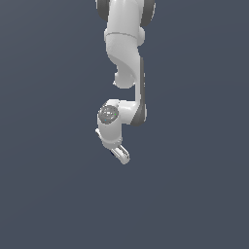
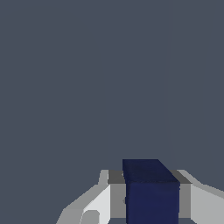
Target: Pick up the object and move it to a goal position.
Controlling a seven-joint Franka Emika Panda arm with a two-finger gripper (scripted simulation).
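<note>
In the wrist view the dark navy-blue cube sits between the two white fingers of my gripper, which press on it from both sides. In the exterior view the white arm hangs down from the top, and my gripper points down and toward the exterior view's right. There the cube shows only as a small dark sliver between the fingers. The gripper is shut on the cube.
A plain dark grey-blue surface fills the background in both views. No other objects show.
</note>
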